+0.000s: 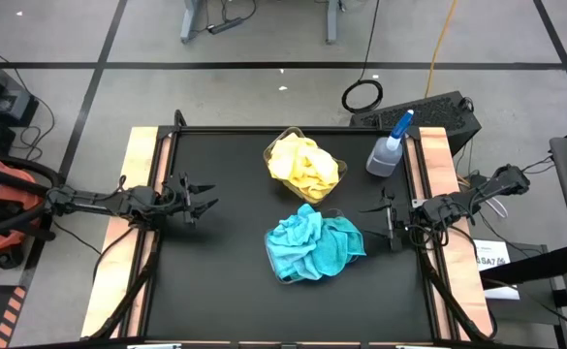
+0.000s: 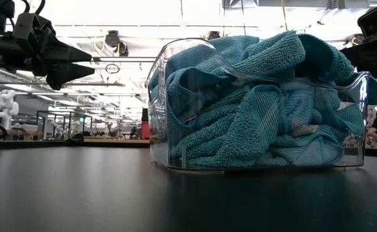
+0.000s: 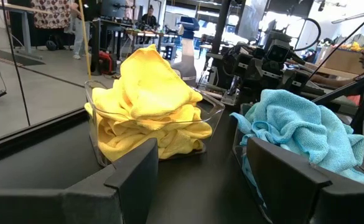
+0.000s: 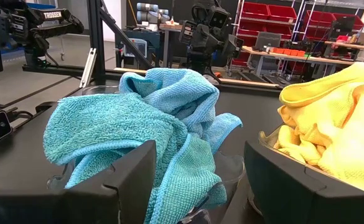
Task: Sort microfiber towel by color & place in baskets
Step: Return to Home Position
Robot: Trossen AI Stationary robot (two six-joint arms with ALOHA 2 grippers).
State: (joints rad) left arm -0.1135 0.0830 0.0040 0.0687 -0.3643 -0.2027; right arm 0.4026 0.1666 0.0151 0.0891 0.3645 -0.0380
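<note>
Two clear baskets carry all the towels in sight. Closest to the low camera, filling the middle and right of that frame, you have the first basket, packed with turquoise towels that heap above its rim. Seen from overhead, it sits just below the centre of the black counter. At about the same depth your two arms flank it. The left tool hovers at centre left of the overhead frame, well apart from both baskets, its fingers spread wide with nothing between them. The right tool hangs at centre right, near the turquoise heap but not touching it, also spread wide and empty. Farther back, just above the centre of the overhead frame, the second basket is piled with yellow towels mounded over its rim. The baskets stand close together, and the wrist views show a strip of counter between them. Beyond them, at the upper right of the counter beside its wooden edge, you have a clear spray bottle with a blue nozzle. Farthest off, along the top of the overhead frame, grey floor runs past the counter with cables lying on it.
</note>
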